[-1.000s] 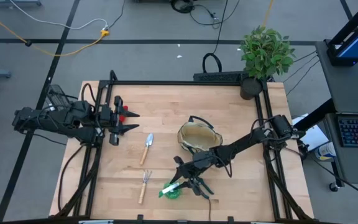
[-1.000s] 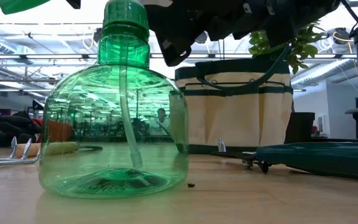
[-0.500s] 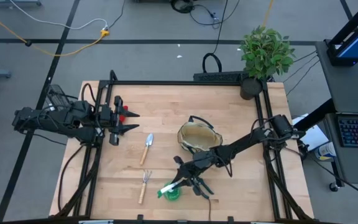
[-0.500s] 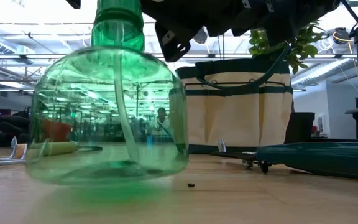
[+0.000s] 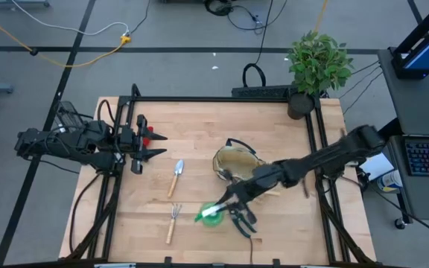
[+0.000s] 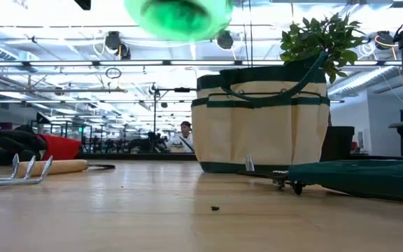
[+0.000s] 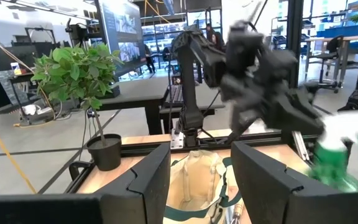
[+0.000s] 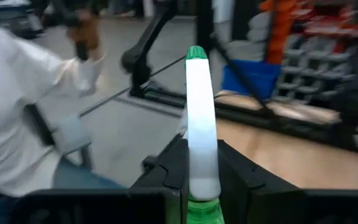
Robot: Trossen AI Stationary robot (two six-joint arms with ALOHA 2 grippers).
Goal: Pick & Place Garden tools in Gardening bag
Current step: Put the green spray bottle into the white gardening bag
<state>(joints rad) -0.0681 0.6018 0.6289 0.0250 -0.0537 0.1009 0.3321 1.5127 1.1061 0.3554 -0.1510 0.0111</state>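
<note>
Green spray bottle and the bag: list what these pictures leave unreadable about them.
- Green spray bottle: low view's top edge cuts it off and it is blurred; the right gripper holding it is out of that view.
- Gardening bag: whether anything lies inside cannot be made out in the high view; the low view shows only its outer wall.
- Pruning shears: high view, partly covered by the right arm, blades unclear.

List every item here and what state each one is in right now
Spray bottle: lifted off the table, gripped by the right tool.
Bag: upright, mouth open.
Trowel: flat on the table.
Fork: flat on the table.
Shears: on the table near the front edge.
Left tool: open, holding nothing, at the table's left edge.
Plant: upright at the far right corner.
</note>
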